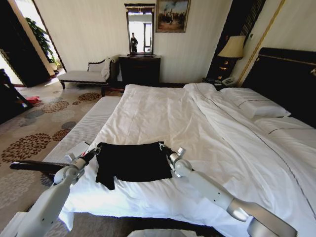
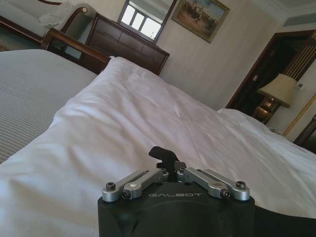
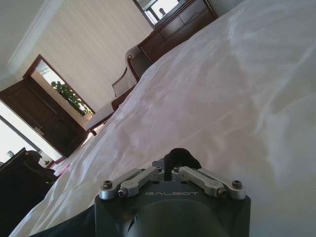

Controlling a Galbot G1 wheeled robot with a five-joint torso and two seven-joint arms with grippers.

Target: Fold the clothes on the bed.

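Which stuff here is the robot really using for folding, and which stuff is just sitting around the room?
For the job:
- the black soft T-shirt, pinched at its far corners
- the big white-sheeted bed beneath it
- the left gripper and right gripper, each shut on black cloth

Just lying about:
- the white pillows
- the striped white bench
- the white chaise longue
- the dark wooden dresser
- the bedside lamp

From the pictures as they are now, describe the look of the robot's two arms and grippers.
Both arms are smooth, rounded light-grey tubes with bulbous joints, darkening to black wrists. The left gripper and right gripper are alike: a matte black housing marked GALBOT in pale letters, silver metal linkage bars with dark screws, and black fingers. No loose cables show.
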